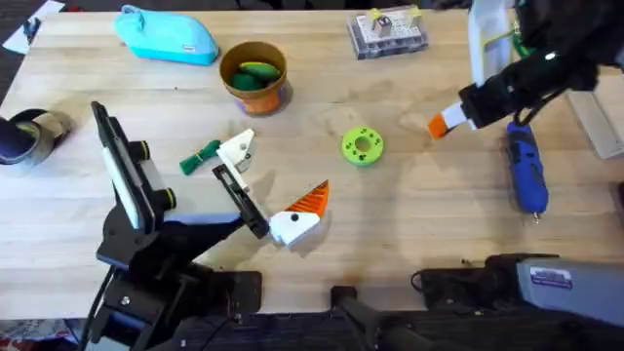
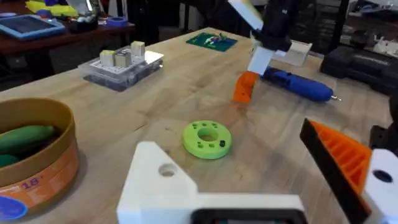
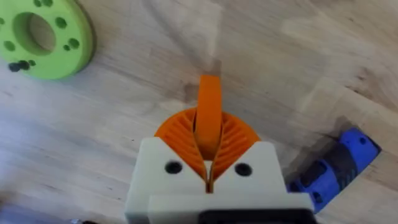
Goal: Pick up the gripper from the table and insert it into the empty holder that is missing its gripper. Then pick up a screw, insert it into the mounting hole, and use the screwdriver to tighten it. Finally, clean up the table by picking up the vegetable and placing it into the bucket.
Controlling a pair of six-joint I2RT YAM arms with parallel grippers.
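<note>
while right gripper [image 1: 436, 125] hovers at right of frame, fingers pressed together, left gripper [image 1: 271, 190] lower centre, fingers apart, white gripper [image 1: 236, 150] at its tip, screwdriver [image 1: 526, 171] far right, bucket [image 1: 254, 77] upper centre

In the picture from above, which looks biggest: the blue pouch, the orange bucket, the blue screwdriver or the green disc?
Largest to smallest as seen:
1. blue pouch
2. screwdriver and bucket, too alike to rank
3. green disc
</note>
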